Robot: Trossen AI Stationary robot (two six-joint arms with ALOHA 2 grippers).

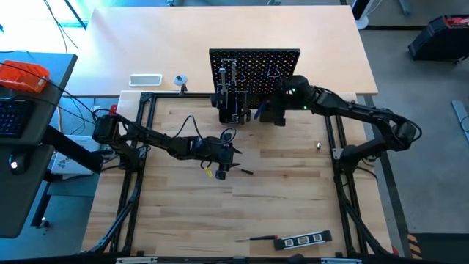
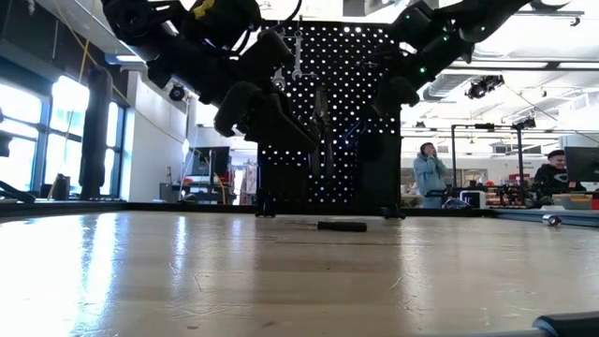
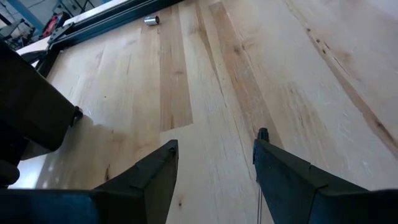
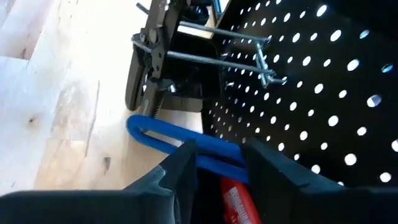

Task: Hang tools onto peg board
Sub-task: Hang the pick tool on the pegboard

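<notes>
Right gripper (image 4: pixel 214 162) is at the peg board (image 1: pixel 256 70), fingers closed on the blue hex key (image 4: pixel 186 144); next, hook it on. Left gripper (image 3: pixel 214 168) hovers open over the tabletop (image 1: pixel 278 198), above a screwdriver (image 1: pixel 245 171)

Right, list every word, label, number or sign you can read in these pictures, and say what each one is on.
No text can be read in any view.
Red label between the right gripper fingers, next to the blue-handled tool: pale print, too blurred to read.
Level at the table's near edge: white markings, too small to read.
Peg board: holes only, no lettering.
</notes>
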